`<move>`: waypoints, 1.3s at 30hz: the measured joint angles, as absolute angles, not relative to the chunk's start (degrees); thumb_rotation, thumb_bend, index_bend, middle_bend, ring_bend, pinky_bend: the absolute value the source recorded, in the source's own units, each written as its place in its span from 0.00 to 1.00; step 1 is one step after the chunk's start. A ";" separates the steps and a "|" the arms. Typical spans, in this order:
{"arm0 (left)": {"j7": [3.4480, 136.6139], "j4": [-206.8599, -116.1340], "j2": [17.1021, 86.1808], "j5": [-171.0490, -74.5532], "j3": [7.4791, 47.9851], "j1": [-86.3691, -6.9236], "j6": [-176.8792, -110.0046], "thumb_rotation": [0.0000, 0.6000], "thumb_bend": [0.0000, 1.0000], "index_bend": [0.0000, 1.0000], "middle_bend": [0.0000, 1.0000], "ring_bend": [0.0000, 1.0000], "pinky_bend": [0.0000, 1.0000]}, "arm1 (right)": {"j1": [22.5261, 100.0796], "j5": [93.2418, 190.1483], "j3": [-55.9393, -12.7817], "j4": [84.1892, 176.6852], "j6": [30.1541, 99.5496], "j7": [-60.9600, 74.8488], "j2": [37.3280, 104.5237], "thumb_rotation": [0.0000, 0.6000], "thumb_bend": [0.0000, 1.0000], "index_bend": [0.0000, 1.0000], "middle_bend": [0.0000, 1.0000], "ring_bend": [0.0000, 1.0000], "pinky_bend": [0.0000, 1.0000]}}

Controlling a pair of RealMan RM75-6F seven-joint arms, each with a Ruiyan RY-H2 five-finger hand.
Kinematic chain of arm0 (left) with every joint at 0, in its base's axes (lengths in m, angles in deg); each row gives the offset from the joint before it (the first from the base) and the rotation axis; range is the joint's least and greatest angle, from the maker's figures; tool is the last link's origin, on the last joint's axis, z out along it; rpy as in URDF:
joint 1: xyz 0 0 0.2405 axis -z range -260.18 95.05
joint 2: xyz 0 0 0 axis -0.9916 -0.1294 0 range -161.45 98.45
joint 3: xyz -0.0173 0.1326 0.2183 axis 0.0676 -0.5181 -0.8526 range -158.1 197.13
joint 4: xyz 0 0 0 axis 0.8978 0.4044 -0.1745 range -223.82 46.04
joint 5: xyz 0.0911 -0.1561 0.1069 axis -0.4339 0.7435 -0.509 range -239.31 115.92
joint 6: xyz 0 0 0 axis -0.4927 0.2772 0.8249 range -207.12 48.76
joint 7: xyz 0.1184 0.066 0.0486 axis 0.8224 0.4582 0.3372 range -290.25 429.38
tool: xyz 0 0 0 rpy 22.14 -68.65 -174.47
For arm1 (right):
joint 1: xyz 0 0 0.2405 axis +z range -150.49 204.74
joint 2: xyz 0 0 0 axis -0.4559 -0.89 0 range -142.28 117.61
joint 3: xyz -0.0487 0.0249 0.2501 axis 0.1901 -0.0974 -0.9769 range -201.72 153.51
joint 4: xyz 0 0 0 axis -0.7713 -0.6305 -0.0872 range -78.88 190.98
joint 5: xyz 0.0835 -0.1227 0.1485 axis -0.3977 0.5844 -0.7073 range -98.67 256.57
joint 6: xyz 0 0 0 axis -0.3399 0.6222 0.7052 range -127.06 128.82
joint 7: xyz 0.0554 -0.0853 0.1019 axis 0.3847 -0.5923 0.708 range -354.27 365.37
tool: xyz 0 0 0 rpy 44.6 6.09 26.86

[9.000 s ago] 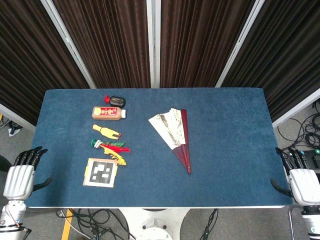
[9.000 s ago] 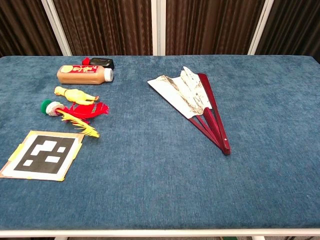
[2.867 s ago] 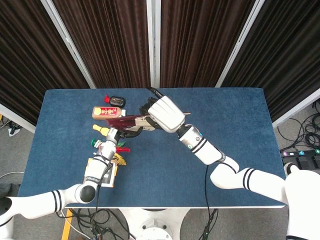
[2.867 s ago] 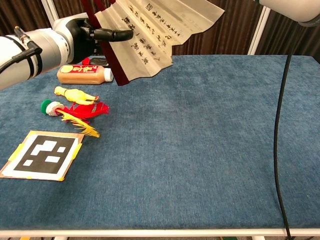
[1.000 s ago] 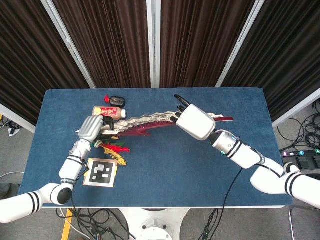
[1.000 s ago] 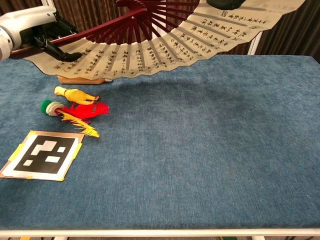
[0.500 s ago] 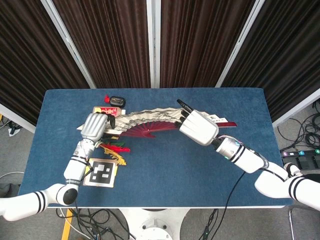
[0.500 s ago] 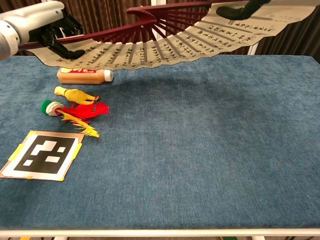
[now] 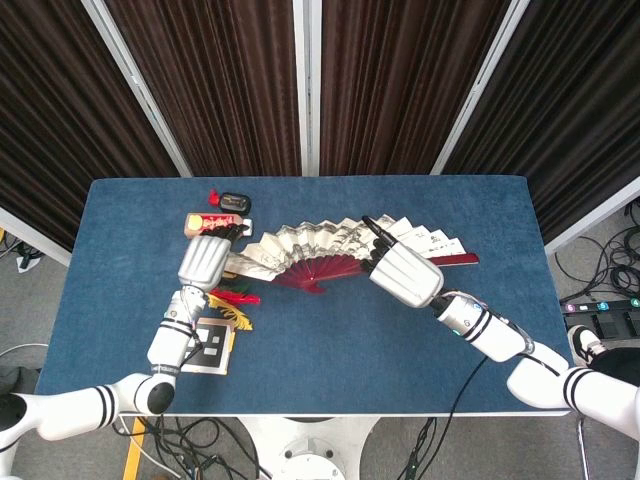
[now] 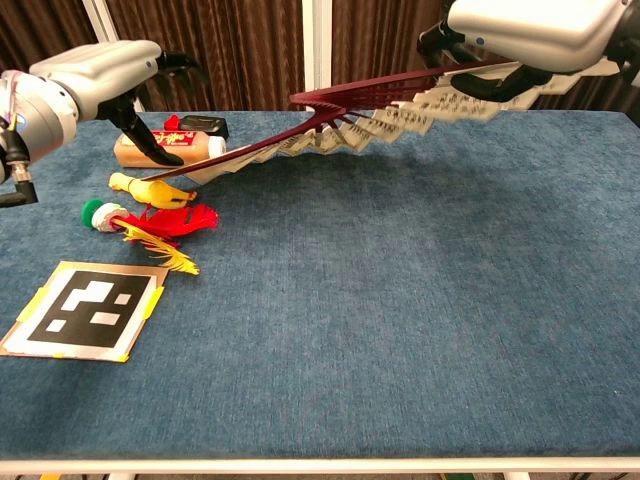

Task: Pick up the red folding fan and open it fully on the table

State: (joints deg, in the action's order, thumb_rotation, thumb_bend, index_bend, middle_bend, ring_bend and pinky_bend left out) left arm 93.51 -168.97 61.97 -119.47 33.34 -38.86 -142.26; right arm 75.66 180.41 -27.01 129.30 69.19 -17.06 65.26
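Observation:
The red folding fan (image 9: 330, 245) is spread wide, with red ribs and a pale leaf with writing. In the chest view the fan (image 10: 340, 135) slants in the air, its left end low by the bottle and its right end high. My right hand (image 9: 405, 275) grips the right end, and its fingers wrap under the leaf in the chest view (image 10: 525, 30). My left hand (image 9: 203, 262) hovers at the left end. Seen from the chest, the left hand (image 10: 95, 65) has its fingers spread, and its thumb points down just beside the fan's tip.
On the blue table (image 10: 400, 330), an orange bottle (image 10: 125, 150) and a small black case (image 10: 205, 125) lie at the back left. In front of them are a yellow rubber chicken (image 10: 150, 188), a red feathered toy (image 10: 150, 222) and a black-and-white marker card (image 10: 90, 308).
The fan has dropped and tilted, its left end sinking towards the table. My left hand has let go of that end and spread its fingers. My right hand came lower and nearer.

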 measured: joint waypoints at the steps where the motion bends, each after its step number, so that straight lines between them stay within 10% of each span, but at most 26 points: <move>1: 94.04 -169.40 61.80 -119.49 33.10 -38.86 -142.20 1.00 0.00 0.11 0.15 0.12 0.25 | 75.29 180.66 -26.86 129.12 69.70 -17.31 65.47 1.00 0.74 0.98 0.83 0.43 0.01; 5: 94.43 -170.42 61.18 -120.65 32.34 -39.15 -142.48 1.00 0.00 0.09 0.13 0.09 0.23 | 73.82 180.90 -26.23 129.44 70.56 -19.11 65.50 1.00 0.65 0.79 0.73 0.36 0.00; 12: 95.34 -171.94 59.96 -121.96 31.69 -39.61 -142.98 1.00 0.00 0.09 0.13 0.09 0.20 | 69.52 177.10 -25.25 135.36 69.81 -27.43 63.99 1.00 0.01 0.01 0.20 0.00 0.00; 16: 95.23 -172.56 59.63 -122.78 31.75 -39.96 -143.82 1.00 0.00 0.09 0.13 0.08 0.20 | 65.77 171.84 -24.62 142.89 68.86 -35.20 62.23 1.00 0.00 0.00 0.00 0.00 0.00; 34: 89.24 -174.90 54.91 -122.33 33.67 -42.94 -144.79 1.00 0.00 0.08 0.13 0.06 0.20 | 58.88 159.45 -22.14 156.34 61.50 -31.41 52.67 1.00 0.00 0.00 0.00 0.00 0.00; 39: 86.95 -175.90 52.40 -123.19 33.46 -45.37 -146.55 1.00 0.00 0.11 0.15 0.08 0.20 | 57.40 159.13 -22.92 156.14 64.27 -29.74 52.07 1.00 0.13 0.01 0.20 0.06 0.10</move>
State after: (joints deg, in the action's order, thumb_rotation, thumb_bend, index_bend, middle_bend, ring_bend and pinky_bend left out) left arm 86.95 -175.90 52.40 -123.19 33.46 -45.37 -146.55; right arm 57.40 159.13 -22.92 156.14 64.27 -29.74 52.07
